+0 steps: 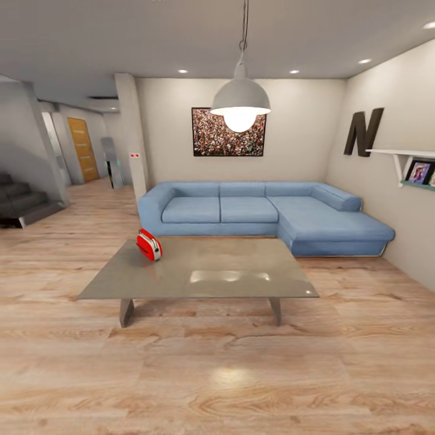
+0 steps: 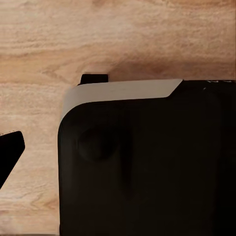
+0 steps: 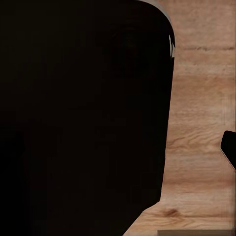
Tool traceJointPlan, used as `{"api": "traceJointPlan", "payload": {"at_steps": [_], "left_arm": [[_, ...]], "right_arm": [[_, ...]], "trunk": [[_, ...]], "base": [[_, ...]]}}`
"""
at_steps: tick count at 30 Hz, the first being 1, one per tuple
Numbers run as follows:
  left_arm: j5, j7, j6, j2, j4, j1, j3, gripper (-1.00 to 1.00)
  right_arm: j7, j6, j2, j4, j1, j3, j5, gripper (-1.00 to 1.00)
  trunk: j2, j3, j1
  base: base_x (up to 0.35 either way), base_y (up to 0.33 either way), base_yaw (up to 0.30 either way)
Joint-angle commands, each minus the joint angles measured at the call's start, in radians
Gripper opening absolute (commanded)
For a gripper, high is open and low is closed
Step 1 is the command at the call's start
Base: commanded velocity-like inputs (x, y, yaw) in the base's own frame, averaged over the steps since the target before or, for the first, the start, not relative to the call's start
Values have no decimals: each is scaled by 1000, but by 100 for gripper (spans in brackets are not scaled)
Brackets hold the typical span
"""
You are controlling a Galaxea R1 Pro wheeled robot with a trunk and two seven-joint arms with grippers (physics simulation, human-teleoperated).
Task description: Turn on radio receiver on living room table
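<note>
Neither wrist view gives a clear look at a hand. In the left wrist view a large black body with a pale grey band (image 2: 123, 91) along its edge covers most of the frame, and a dark pointed piece (image 2: 10, 152) juts in at the side over the plank floor (image 2: 147, 34); whether the left hand is spread or closed cannot be told. The right wrist view is the same: a black mass (image 3: 83, 113) with a sliver of dark part (image 3: 230, 150) at the edge above the wood, so the right hand's opening cannot be told either, nor whether it touches anything.

From the head view, the radio receiver (image 1: 148, 244) stands on the surface (image 1: 199, 278), a low grey glossy table, near its far left corner. It is bright red with a white end facing near-right. No writing on it can be read.

Beyond the surface sits a blue sectional sofa (image 1: 260, 211), its chaise on the right. A crowd picture (image 1: 228, 132) hangs on the far wall behind a lit pendant lamp (image 1: 240, 103). On the right wall is a big dark letter "N" (image 1: 364, 132) above a white shelf (image 1: 402, 154) with framed photos (image 1: 419, 171). At far left are stairs (image 1: 21, 202) and an orange door (image 1: 83, 149).
</note>
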Motion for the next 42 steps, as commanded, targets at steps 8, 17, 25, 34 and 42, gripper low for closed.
{"api": "traceJointPlan", "payload": {"at_steps": [8, 17, 25, 34, 42], "left_arm": [[0, 0, 0, 0, 0, 0, 0, 100], [0, 0, 0, 0, 0, 0, 0, 100], [0, 0, 0, -1, 0, 0, 1, 100], [-1, 0, 9, 0, 1, 0, -6, 100], [-2, 0, 12, 0, 3, 0, -10, 100]], "right_arm": [[0, 0, 0, 0, 0, 0, 0, 100], [0, 0, 0, 0, 0, 0, 0, 100], [0, 0, 0, 0, 0, 0, 0, 100], [0, 0, 0, 0, 0, -1, -1, 100], [0, 2, 0, 0, 0, -2, -2, 100]], "trunk": [[0, 0, 0], [0, 0, 0], [0, 0, 0], [0, 0, 0], [0, 0, 0]], "base": [[0, 0, 274], [0, 0, 274], [0, 0, 274], [164, 0, 87], [318, 0, 2]]}}
